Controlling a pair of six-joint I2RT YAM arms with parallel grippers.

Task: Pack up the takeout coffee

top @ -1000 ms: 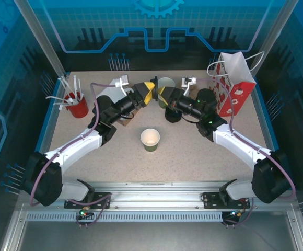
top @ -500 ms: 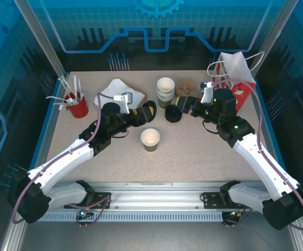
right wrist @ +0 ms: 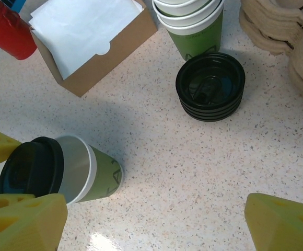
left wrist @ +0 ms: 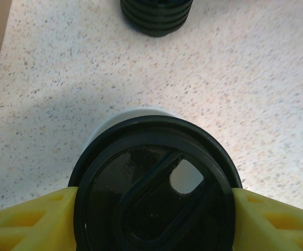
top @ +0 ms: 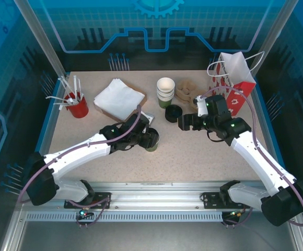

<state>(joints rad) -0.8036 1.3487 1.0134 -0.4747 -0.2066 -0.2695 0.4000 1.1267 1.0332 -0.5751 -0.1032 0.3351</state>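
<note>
Fingers [left wrist: 31, 222] of the left gripper [top: 145, 137] are closed on a round black plastic lid [left wrist: 151, 204] above a small green-sided paper cup [right wrist: 103, 177].
Half a second earlier the cup stood uncovered mid-table with that gripper beside it. Now the lid is held tilted at its mouth, and part of the cream rim is left showing. The right gripper [right wrist: 154, 225] has been brought nearer, just beside the stack of black lids [right wrist: 210, 86], with its yellow fingers [right wrist: 284, 222] spread wide and nothing between them.

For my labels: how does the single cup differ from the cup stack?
The single cup stands alone; the cup stack is several nested cups. The single cup has a black lid held over it by the left end effector; the cup stack is lidless. Both are green with white rims.
</note>
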